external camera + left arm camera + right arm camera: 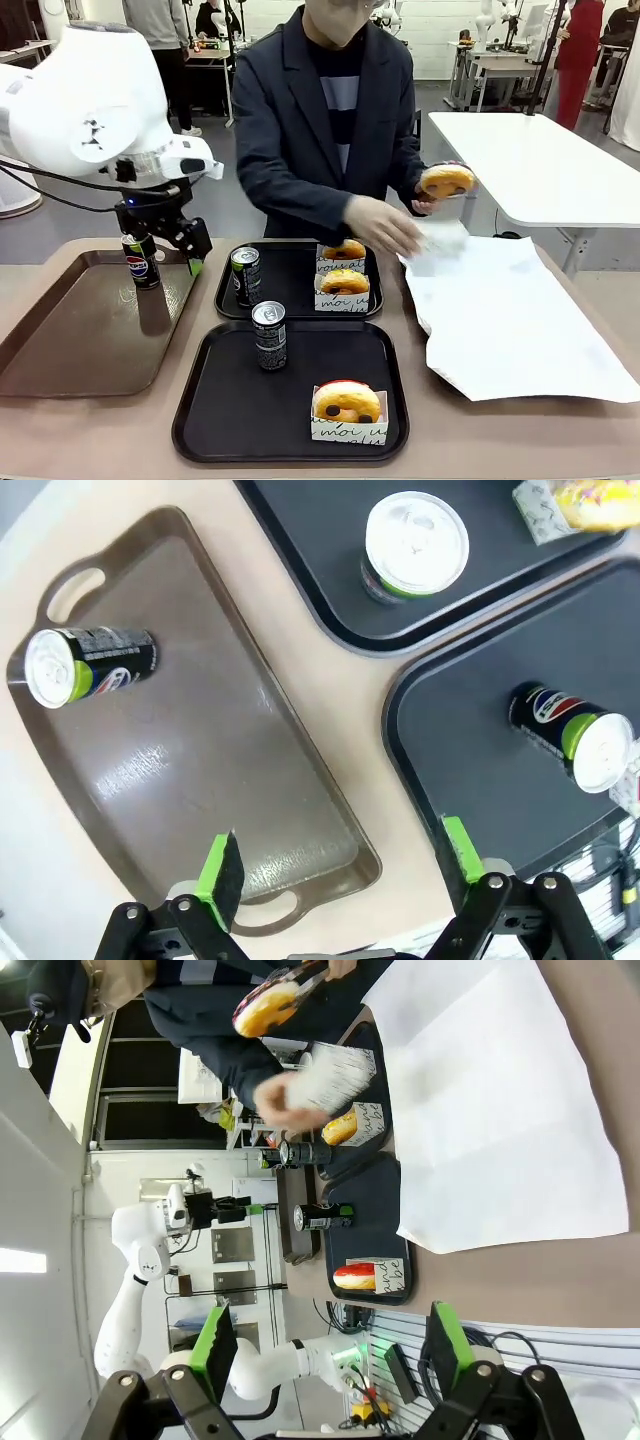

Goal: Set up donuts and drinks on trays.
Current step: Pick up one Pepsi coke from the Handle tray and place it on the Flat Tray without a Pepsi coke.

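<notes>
The white paper sheet lies beside my two black trays. Each black tray holds a can and at least one donut. My left gripper is spread wide, holding nothing. My right gripper is spread too.

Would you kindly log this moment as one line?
left gripper: open above brown tray | right gripper: open | person's hand: holds donut

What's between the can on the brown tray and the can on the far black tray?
Nothing sits between the Pepsi can and the green-marked can: just the bare floor of the brown tray, a strip of tabletop, and the black tray's rim. The front view shows it.
</notes>
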